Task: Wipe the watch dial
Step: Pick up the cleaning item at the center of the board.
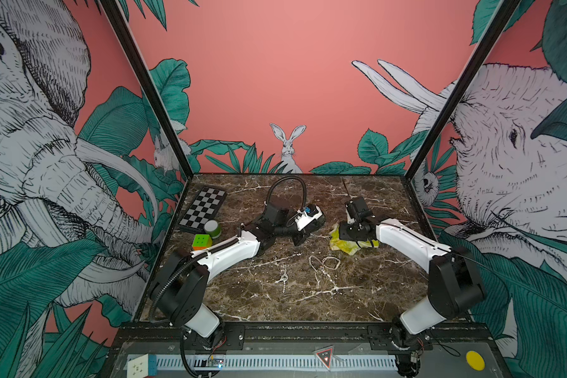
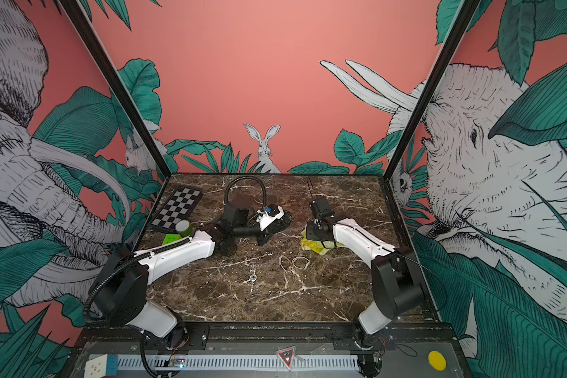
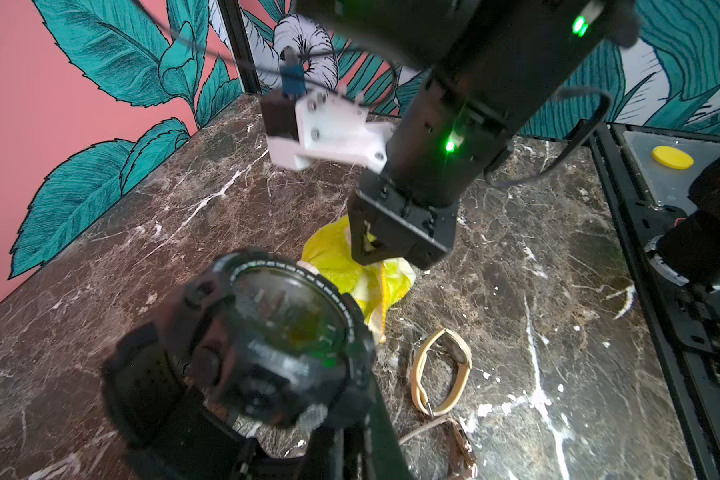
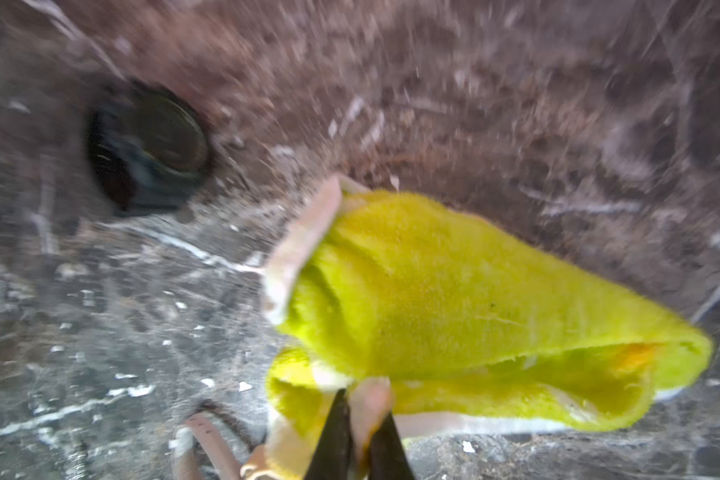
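Left end effector: pinching black watch by its strap.
Right end effector: pinching yellow cloth.
Yellow cloth: bunched on desk, near black watch.

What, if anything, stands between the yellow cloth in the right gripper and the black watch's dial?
Nothing visible: in the right wrist view only bare marble table shows between the yellow cloth and the black watch. The beige strap lies off to the side.
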